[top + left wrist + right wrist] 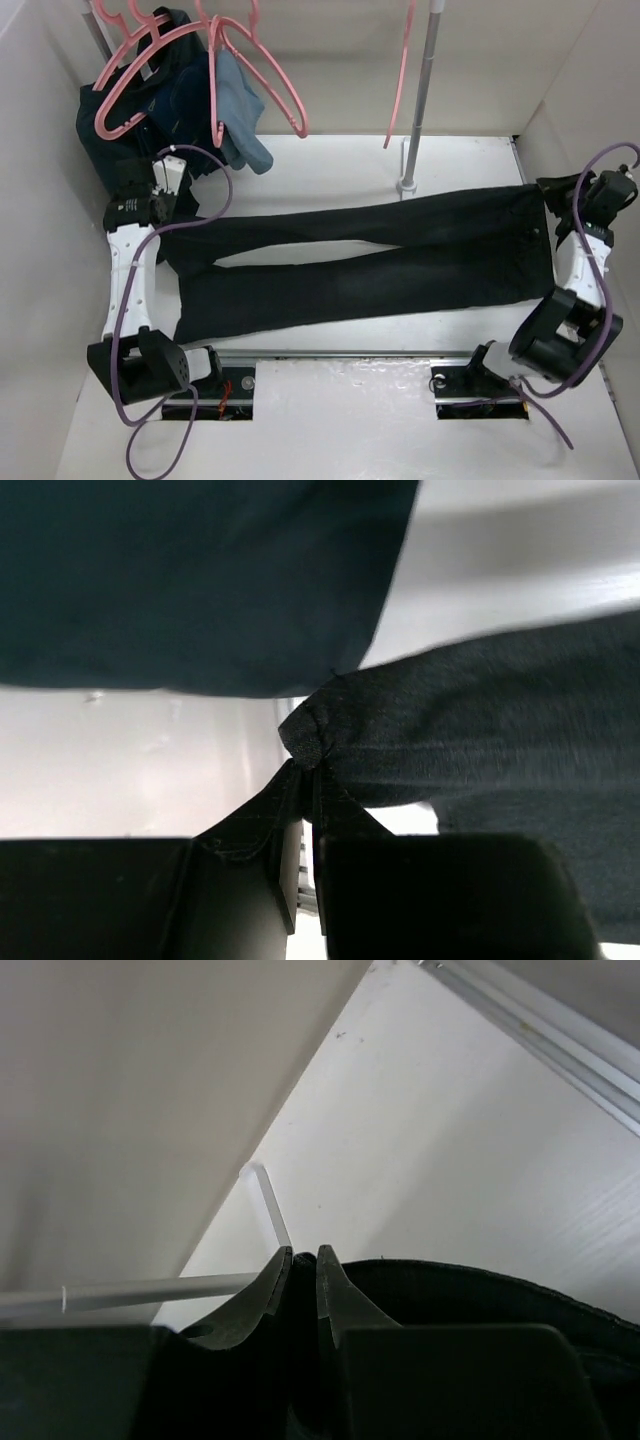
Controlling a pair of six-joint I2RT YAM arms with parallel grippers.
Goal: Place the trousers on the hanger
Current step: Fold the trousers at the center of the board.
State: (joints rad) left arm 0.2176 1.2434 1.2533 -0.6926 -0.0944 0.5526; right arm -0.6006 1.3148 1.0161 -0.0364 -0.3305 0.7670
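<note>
The black trousers lie stretched across the table, waist at the right, leg ends at the left. My left gripper is shut on the end of the far leg, pinching a fold of fabric. My right gripper is shut on the waistband at the far right corner. Pink hangers hang on the rail at the back left, another pink hanger hangs further right; none touches the trousers.
A dark navy garment and a light-blue cloth hang at the back left; the navy garment fills the top of the left wrist view. A metal pole stands at the back centre. White walls enclose both sides.
</note>
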